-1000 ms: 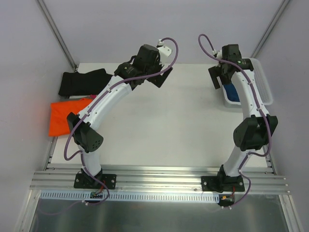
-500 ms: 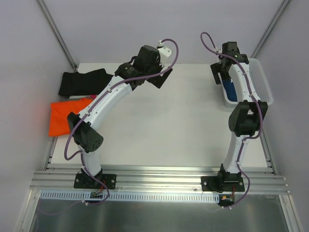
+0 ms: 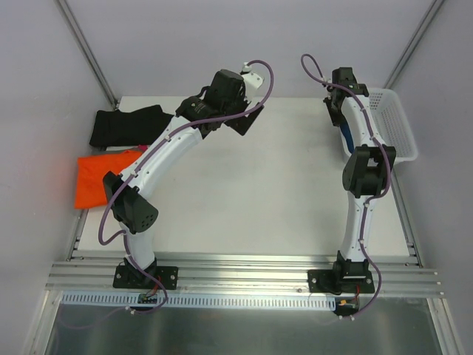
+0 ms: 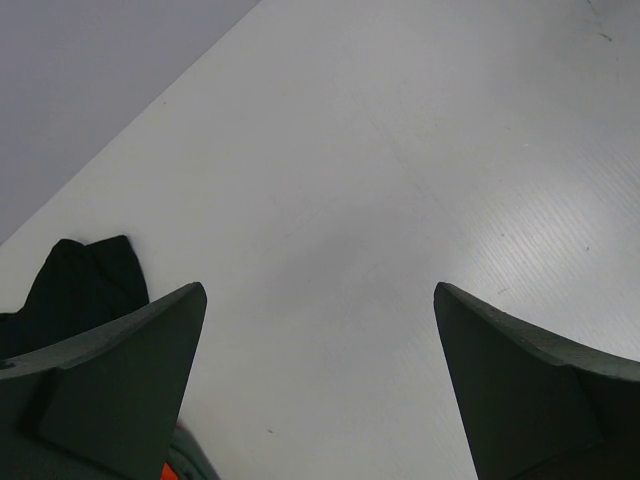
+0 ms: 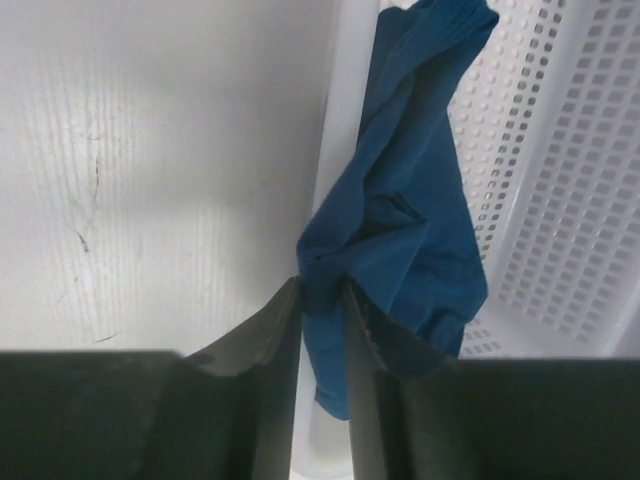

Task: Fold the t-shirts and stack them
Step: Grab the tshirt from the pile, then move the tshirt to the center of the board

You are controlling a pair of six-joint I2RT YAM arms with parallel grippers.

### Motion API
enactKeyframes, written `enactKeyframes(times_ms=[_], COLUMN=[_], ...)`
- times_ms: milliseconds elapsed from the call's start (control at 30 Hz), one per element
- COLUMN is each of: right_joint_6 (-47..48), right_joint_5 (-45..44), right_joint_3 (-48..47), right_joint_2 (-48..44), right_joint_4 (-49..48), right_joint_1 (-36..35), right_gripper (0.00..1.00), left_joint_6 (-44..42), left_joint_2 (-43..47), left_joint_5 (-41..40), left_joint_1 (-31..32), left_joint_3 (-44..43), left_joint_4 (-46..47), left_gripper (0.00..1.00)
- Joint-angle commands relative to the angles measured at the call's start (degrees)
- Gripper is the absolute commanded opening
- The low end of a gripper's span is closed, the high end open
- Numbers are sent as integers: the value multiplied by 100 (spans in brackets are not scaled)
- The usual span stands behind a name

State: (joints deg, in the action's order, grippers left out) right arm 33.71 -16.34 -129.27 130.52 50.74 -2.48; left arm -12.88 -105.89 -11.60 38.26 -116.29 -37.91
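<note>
My right gripper is shut on a bunched fold of the navy blue t-shirt, which hangs over the left wall of the white lattice basket. From above, that gripper is at the basket's left side, with only a sliver of blue shirt showing beside the arm. The black t-shirt and the bright orange t-shirt lie at the table's far left. My left gripper hovers open over bare table, with the black shirt's corner near its left finger.
The basket stands at the table's back right corner, against the right edge. Grey walls close in the table at the back and on both sides. The right arm stands nearly upright along the basket's left side.
The right gripper has closed from wide open onto the blue shirt and shifted slightly left and back as its arm straightened. The left arm has not moved.
</note>
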Motion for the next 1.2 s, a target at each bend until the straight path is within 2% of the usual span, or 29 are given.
enactKeyframes(times_ms=[0, 100, 300, 500, 600, 700, 833, 900, 1000, 1133, 1167], right_joint_6=[-84, -119, -172, -400, -698, -1366, -2008, -2376, -2440, -2125, -2002], right_joint_5=[25, -45, -150, 367, 841, 1868, 3116, 3425, 3585, 3612, 3533], right_joint_3=[-318, -292, -274, -669, -609, -406, -467, -493, -494, 216, 697], right_joint_2=[-114, -184, -422, -1194, -1748, -2328, -2785, -3004, -3207, -3663, -3726], right_joint_4=[-91, -108, -108, -143, -266, -521, -766, -916, -996, -708, -602], right_joint_1=[11, 11, 37, -24, -138, -244, -560, -718, -973, -1000, -974], right_gripper=[21, 0, 1, 1, 1, 1, 1, 1, 0, 1, 7], left_joint_6=[-65, -39, 32, 146, 365, 663, 735, 761, 796, 779, 796], left_joint_2=[103, 77, 59, 112, 191, 235, 165, 112, 33, -134, -212], left_joint_5=[-150, -80, 17, -115, -1, 114, -185, -334, -562, -721, -747], left_joint_1=[-3, -3, -29, -187, -582, -1038, -1338, -1409, -1523, -1637, -1638], left_joint_3=[10, -25, -43, 185, 387, 414, 248, 160, 36, -130, -209], left_joint_4=[143, 144, 144, 161, 187, 196, 231, 249, 275, 302, 302], left_gripper=[99, 99, 99, 99, 99, 99, 99, 99, 99, 99, 99])
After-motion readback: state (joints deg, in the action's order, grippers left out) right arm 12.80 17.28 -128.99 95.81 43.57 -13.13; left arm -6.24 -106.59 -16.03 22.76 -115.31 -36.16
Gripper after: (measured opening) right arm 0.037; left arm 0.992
